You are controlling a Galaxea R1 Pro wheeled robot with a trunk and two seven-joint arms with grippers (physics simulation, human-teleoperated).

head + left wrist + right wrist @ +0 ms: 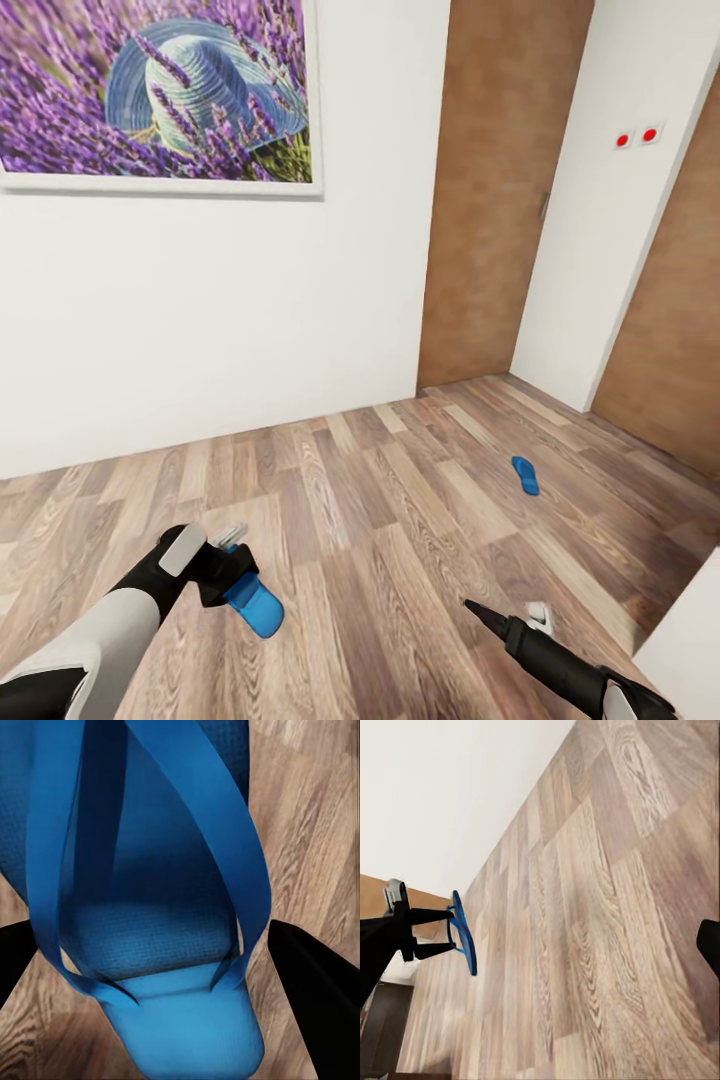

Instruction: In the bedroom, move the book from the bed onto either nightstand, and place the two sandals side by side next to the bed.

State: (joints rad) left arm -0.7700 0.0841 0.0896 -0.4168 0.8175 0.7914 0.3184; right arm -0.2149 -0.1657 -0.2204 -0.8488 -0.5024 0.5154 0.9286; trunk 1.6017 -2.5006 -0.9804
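My left gripper [232,572] is shut on one blue sandal [256,606], which is held roughly level a little above the wood floor at the lower left. In the left wrist view the sandal [165,945] and its straps sit between the two black fingers [315,1005]. The right wrist view shows the same sandal [463,934] edge-on in the air. The other sandal [525,475] lies flat on the floor to the right, near the door corner. My right gripper [512,616] stands open with nothing in it, low at the right. The book, the bed and the nightstands are out of view.
A white wall with a lavender picture [160,90] faces me. A brown wooden door [500,190] stands at the back right, and another door [670,330] at the far right beyond a white wall corner [590,230]. A pale edge [695,640] cuts into the lower right.
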